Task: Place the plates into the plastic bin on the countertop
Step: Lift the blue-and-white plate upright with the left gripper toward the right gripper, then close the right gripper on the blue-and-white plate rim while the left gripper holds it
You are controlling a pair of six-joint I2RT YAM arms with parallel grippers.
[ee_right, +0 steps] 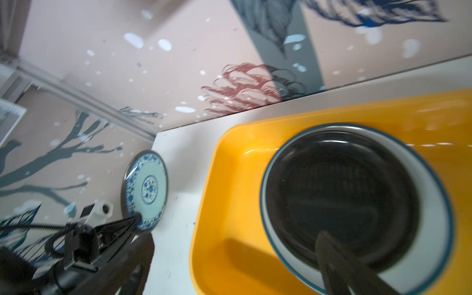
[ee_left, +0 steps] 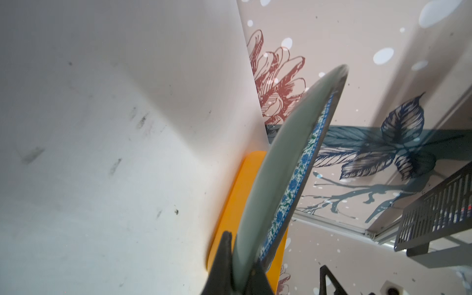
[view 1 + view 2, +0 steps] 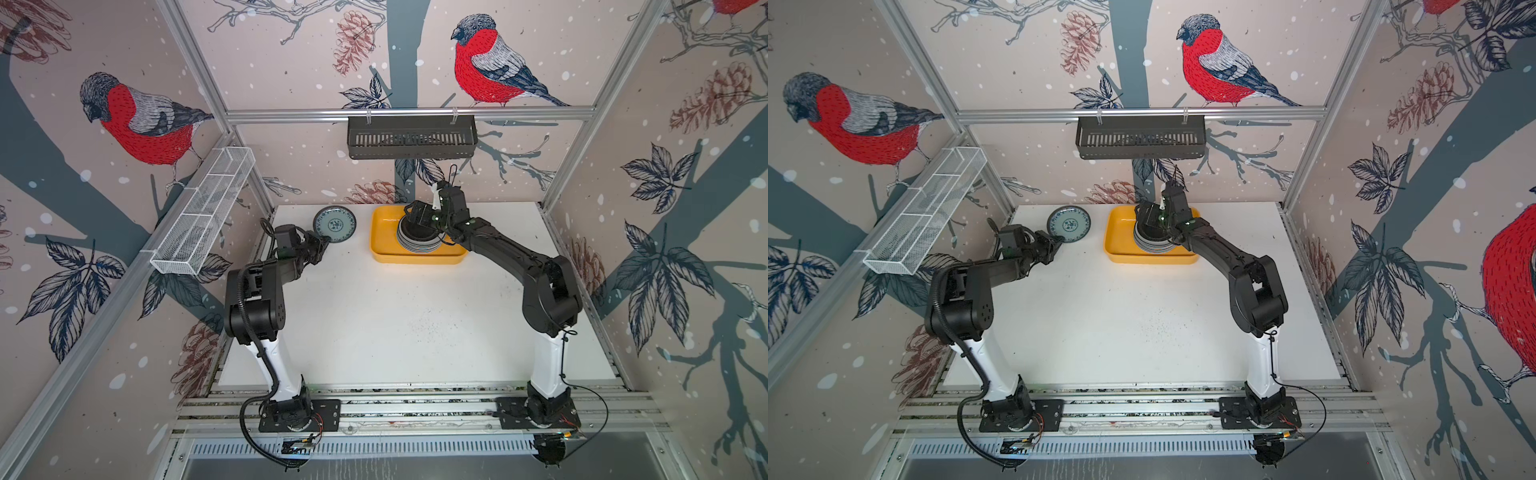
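A small grey-blue plate [image 3: 334,224] [image 3: 1068,225] with a blue flower pattern is at the back left of the white countertop [image 3: 374,324]. My left gripper [image 3: 326,240] [image 2: 242,268] is shut on its near rim, and the plate [image 2: 293,153] [image 1: 146,189] is tilted. The yellow plastic bin [image 3: 382,249] [image 1: 229,204] holds a stack of plates [image 3: 417,245] with a small black plate [image 1: 339,199] on top of a white one with a teal rim. My right gripper [image 3: 419,220] [image 1: 235,237] hangs open just above the stack, holding nothing.
A black slotted basket [image 3: 411,137] hangs on the back rail above the bin. A white wire-mesh rack [image 3: 203,212] is fixed along the left wall. Aluminium frame rails [image 3: 415,399] edge the countertop's front.
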